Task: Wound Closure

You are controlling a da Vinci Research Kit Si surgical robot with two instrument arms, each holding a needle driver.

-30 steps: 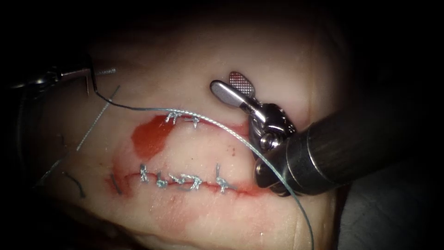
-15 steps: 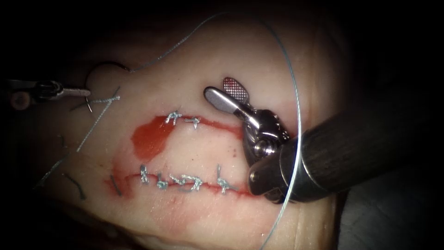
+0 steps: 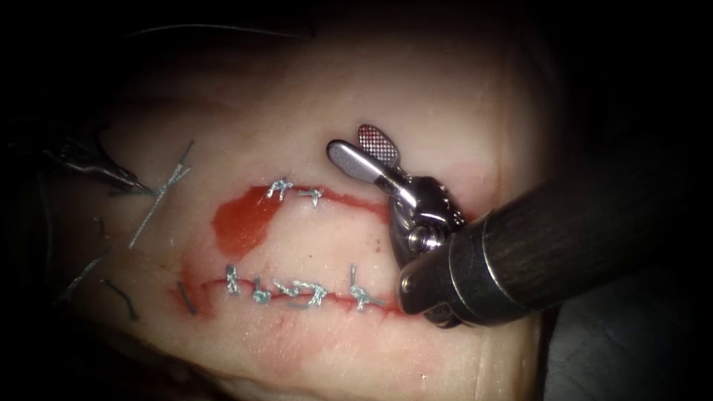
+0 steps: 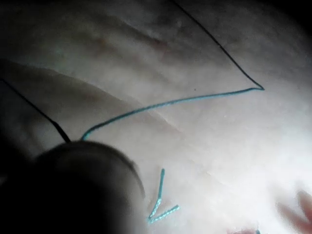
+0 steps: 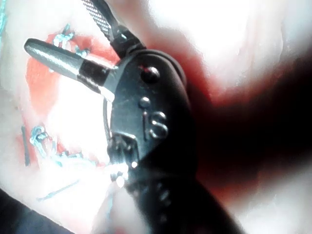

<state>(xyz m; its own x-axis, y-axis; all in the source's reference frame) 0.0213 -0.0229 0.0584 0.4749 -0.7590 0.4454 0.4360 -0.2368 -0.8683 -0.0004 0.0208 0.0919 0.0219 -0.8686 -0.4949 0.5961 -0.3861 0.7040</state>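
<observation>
Tissue (image 3: 416, 96) lit amid darkness; right pincer (image 3: 364, 145) gapes empty, left pincer (image 3: 126, 178) unclear.

My right tool (image 3: 362, 148) is shiny polished metal with a crosshatched grip face on one jaw, and its shaft (image 3: 564, 238) is dark, matt and finely ribbed. The tissue (image 3: 312, 96) looks pale, moist and a bit glossy; the red fluid (image 3: 241, 219) is wet-shiny. The stitches (image 3: 293, 291) look like twisted, braided thread.

right tool (image 3: 365, 146), jaws apart, empty
</observation>
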